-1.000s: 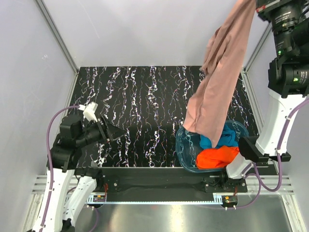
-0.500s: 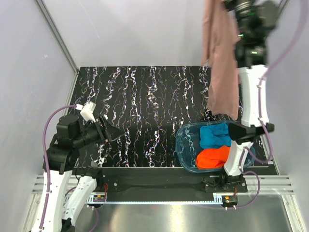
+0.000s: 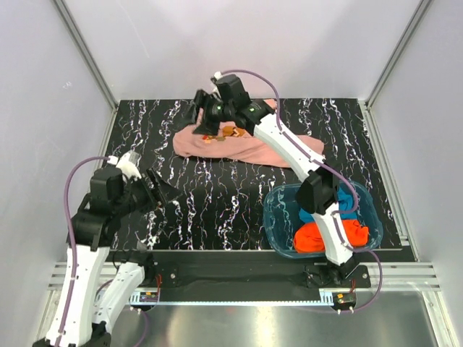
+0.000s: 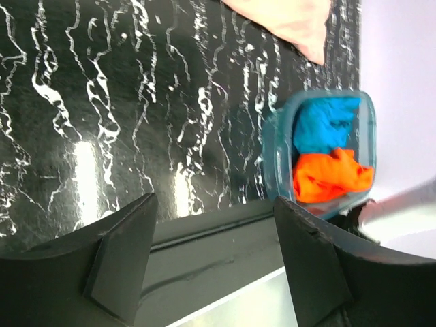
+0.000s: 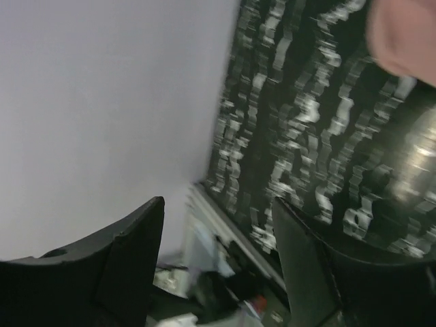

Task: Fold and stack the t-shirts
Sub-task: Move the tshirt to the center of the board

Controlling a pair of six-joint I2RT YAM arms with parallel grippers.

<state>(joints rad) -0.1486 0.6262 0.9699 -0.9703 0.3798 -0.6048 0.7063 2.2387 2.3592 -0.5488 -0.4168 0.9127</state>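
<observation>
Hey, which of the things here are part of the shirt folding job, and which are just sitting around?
Part of the job:
pink t-shirt, lying on the table
blue t-shirt, bunched in the tub
orange t-shirt, bunched in the tub

Just sitting around:
the translucent blue tub
the black marbled table

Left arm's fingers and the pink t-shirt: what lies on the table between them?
Nothing. The top view shows only bare black marbled table between the left fingers and the pink t-shirt. The left wrist view shows the same bare stretch.

Shirt [image 3: 239, 149] behind-left of tub [image 3: 268, 220]
</observation>
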